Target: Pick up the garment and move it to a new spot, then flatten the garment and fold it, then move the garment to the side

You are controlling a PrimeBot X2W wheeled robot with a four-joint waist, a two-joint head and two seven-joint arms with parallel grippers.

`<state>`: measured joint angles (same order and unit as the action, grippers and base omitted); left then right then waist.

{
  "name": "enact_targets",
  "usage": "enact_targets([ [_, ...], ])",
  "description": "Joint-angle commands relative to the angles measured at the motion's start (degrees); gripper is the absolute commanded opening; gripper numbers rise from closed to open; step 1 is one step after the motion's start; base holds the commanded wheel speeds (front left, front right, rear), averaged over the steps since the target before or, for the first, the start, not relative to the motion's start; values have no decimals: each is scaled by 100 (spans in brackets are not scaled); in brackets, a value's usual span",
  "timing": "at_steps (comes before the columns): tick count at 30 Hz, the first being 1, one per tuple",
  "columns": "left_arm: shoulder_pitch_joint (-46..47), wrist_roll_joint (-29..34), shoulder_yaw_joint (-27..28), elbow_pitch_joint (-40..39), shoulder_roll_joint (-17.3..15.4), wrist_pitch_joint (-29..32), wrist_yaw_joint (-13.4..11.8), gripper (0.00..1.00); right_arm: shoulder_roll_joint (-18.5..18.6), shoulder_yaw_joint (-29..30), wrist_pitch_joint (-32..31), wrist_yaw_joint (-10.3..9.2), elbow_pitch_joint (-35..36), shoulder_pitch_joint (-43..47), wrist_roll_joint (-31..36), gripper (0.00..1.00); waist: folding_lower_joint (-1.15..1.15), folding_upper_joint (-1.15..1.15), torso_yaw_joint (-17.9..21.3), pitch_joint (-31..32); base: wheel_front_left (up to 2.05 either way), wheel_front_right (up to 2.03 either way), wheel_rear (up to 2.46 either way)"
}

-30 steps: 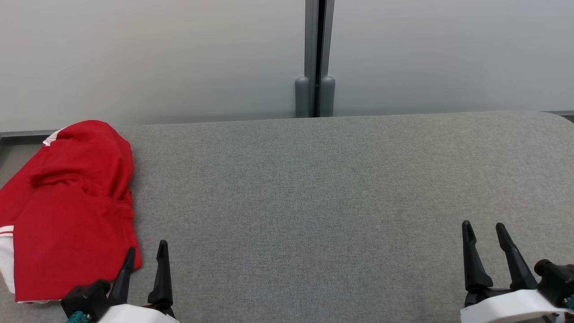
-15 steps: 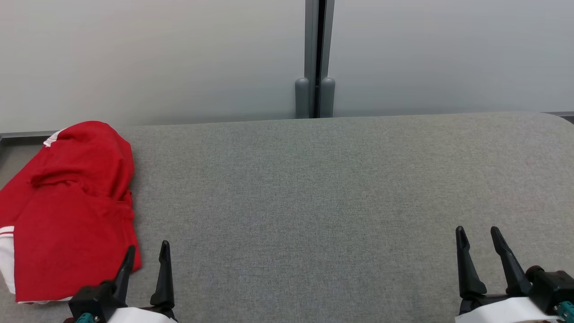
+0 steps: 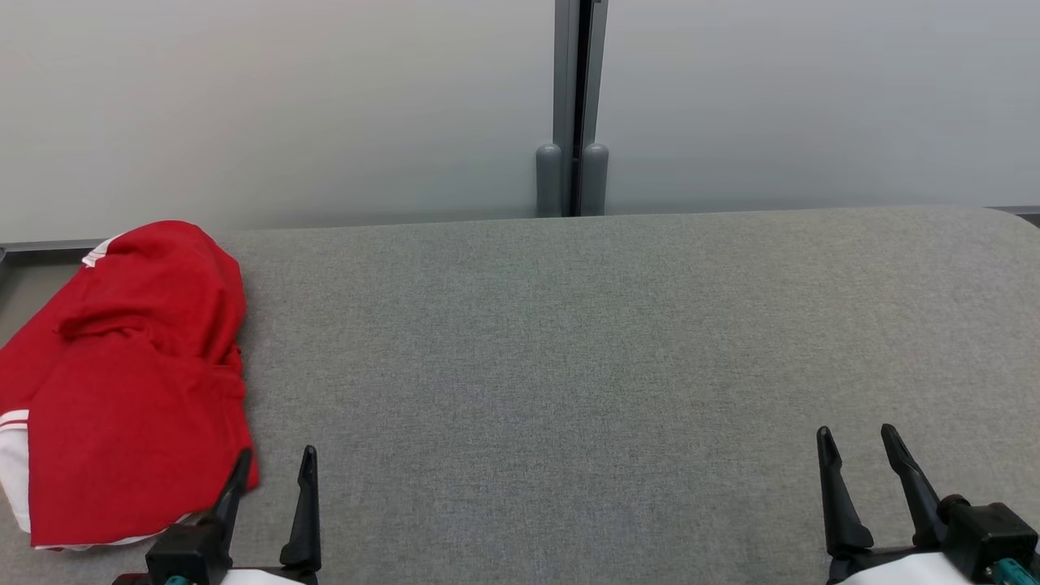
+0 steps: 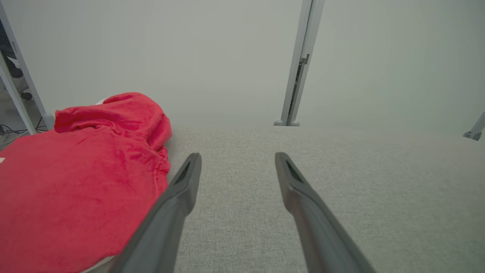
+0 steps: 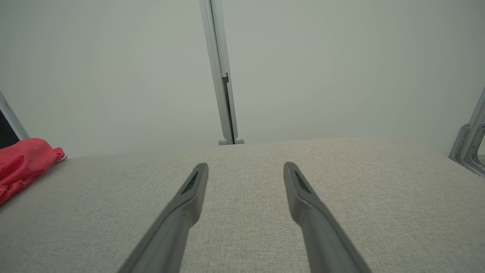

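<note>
The garment (image 3: 130,382) is red with white trim and lies folded in a loose bundle at the left end of the grey table (image 3: 569,349). It shows large in the left wrist view as the garment (image 4: 75,189), and small at the left edge of the right wrist view as the garment (image 5: 21,165). My left gripper (image 3: 275,461) stands open at the lower left, its left finger just at the garment's near right corner, nothing between the fingers. My right gripper (image 3: 857,439) is open at the lower right over bare table, far from the garment.
Pale panels stand behind the table, joined by a grey metal post (image 3: 573,106). The table's far right corner (image 3: 1007,215) is rounded. Frame legs (image 5: 470,148) show at the right edge of the right wrist view.
Both grippers have drawn back toward the bottom edge of the head view. The garment lies as before; the whole view has shifted slightly downward.
</note>
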<state>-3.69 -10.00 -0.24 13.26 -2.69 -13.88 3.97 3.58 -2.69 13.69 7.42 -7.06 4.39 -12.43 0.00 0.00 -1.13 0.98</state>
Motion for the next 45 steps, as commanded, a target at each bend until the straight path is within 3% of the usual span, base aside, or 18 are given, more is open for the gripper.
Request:
enact_targets([
  [1,-64,132,19,8,-32,-49,-1,100,49,-10,81,12,-9,67,139,100,0,0,0,10,0,0,0],
  [11,-99,437,34,87,-34,-138,-20,100,37,-25,171,12,-46,132,426,100,0,0,0,9,0,0,0],
  [31,-48,293,-43,167,-33,-133,-81,100,23,56,165,11,-129,185,228,100,0,0,-63,15,0,0,0],
  [34,22,297,-71,189,-33,-133,-85,100,27,42,164,11,-87,202,235,100,0,0,-274,33,0,0,0],
  [45,-141,318,113,266,-64,-130,-103,100,-2,-286,160,12,-123,137,236,100,0,0,-1781,176,0,0,0],
])
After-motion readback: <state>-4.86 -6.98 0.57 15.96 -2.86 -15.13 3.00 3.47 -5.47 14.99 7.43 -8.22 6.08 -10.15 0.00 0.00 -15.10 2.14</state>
